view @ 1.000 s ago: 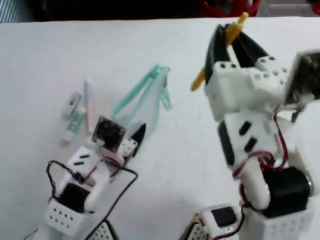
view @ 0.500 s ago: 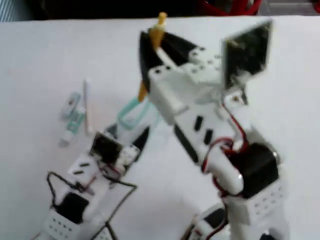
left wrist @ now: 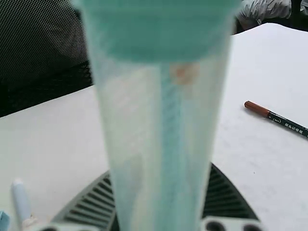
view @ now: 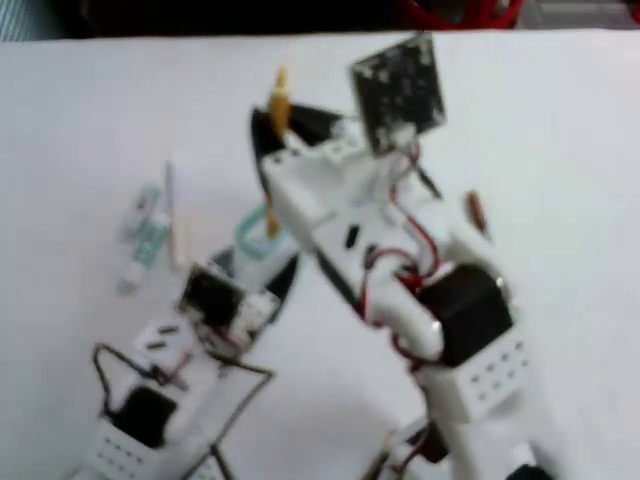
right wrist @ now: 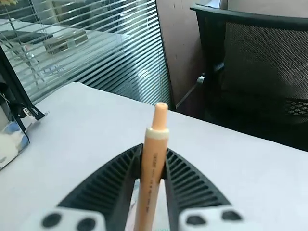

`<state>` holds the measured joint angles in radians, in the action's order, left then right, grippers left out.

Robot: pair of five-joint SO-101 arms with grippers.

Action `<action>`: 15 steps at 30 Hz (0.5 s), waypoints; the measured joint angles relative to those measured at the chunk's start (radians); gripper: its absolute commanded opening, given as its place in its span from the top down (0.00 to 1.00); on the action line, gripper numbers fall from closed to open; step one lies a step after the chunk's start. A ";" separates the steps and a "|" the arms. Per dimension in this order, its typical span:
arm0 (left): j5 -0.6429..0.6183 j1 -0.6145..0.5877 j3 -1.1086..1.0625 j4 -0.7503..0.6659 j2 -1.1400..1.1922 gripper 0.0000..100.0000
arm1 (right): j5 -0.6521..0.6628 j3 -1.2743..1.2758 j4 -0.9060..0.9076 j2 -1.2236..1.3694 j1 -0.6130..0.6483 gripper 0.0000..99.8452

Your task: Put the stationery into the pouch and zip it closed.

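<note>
A translucent teal pouch (left wrist: 159, 120) stands up from my left gripper (left wrist: 159, 197), which is shut on its lower part. In the high view the pouch (view: 252, 232) sits in the middle of the table, with my left gripper (view: 255, 268) just in front of it. My right gripper (right wrist: 153, 155) is shut on an orange pen (right wrist: 155, 139). In the high view that pen (view: 275, 120) points steeply down, its lower tip at the pouch's top edge, and the right gripper (view: 276, 118) hangs over the pouch.
A white pen (view: 172, 210) and small teal items (view: 146, 232) lie left of the pouch. A brown-capped pen (left wrist: 272, 117) lies to its right, also visible beside the right arm (view: 475, 208). The table's far edge borders dark chairs.
My right arm has swung left across the table with the orange pen, from the far right to above the pouch. The left gripper and pouch shifted slightly.
</note>
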<state>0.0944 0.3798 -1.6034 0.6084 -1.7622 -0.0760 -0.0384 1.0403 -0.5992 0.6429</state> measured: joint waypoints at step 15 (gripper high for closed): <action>0.000 0.005 0.002 0.057 -0.014 0.83 | 0.109 0.157 0.083 -0.095 0.008 0.98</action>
<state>0.0944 0.3844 -1.6019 0.6651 -1.7760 0.0330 0.1181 1.1231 -0.6943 0.6506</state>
